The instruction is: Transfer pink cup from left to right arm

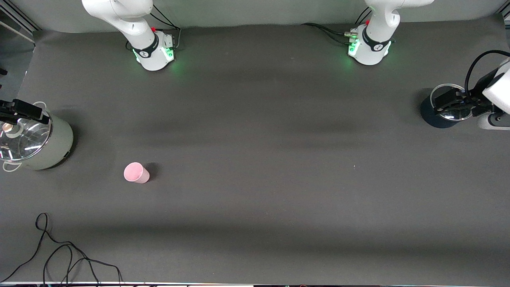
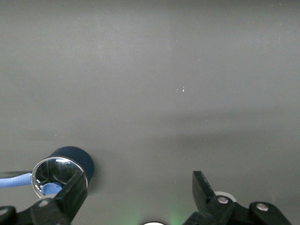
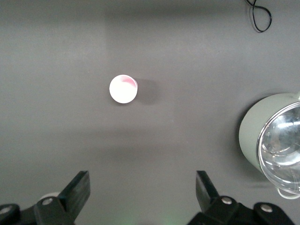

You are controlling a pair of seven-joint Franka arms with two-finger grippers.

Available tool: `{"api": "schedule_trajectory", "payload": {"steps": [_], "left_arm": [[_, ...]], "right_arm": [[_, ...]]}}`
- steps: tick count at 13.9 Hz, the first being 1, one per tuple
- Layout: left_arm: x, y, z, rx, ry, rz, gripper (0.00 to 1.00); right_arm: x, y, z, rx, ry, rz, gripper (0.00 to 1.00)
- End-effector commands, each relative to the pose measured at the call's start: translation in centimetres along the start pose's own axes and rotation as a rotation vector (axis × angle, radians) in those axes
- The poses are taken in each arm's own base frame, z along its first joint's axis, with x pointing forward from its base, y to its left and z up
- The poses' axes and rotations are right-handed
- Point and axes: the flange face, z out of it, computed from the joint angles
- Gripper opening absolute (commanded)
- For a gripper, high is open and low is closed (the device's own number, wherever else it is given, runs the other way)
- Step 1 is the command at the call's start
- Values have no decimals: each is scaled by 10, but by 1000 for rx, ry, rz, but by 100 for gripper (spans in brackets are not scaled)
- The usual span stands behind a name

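Observation:
The pink cup (image 1: 136,172) stands upright and alone on the dark table, toward the right arm's end; in the right wrist view it shows from above as the pink cup (image 3: 123,89). My right gripper (image 1: 24,111) hangs open and empty by the grey-green pot (image 1: 44,145), well apart from the cup; its fingers (image 3: 77,187) stand wide. My left gripper (image 1: 448,101) is open and empty over the dark blue pot (image 1: 438,115) at the left arm's end, with its fingers (image 2: 75,192) spread and nothing between them.
The grey-green pot (image 3: 262,136) has a glass lid (image 1: 24,137). The dark blue pot (image 2: 75,159) also carries a glass lid (image 2: 56,173). A loose black cable (image 1: 59,255) lies near the front edge at the right arm's end.

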Motion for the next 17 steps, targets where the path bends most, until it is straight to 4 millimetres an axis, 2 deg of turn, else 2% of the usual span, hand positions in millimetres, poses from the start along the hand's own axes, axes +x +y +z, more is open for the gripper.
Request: {"api": "schedule_trajectory", "payload": {"steps": [1, 2, 3, 5, 17], "left_arm": [[-4, 4, 0, -9, 1, 35, 100], [-4, 4, -2, -8, 9, 35, 100], [-4, 4, -3, -8, 9, 35, 100], [-2, 7, 0, -8, 1, 43, 100], [5, 8, 2, -7, -3, 47, 100]], "right_arm": [[-25, -5, 13, -13, 26, 4, 100], [-25, -4, 12, -26, 27, -1, 100], [-23, -17, 13, -52, 19, -33, 100], [-17, -25, 18, -63, 5, -39, 100], [-16, -22, 20, -52, 2, -29, 100]]}}
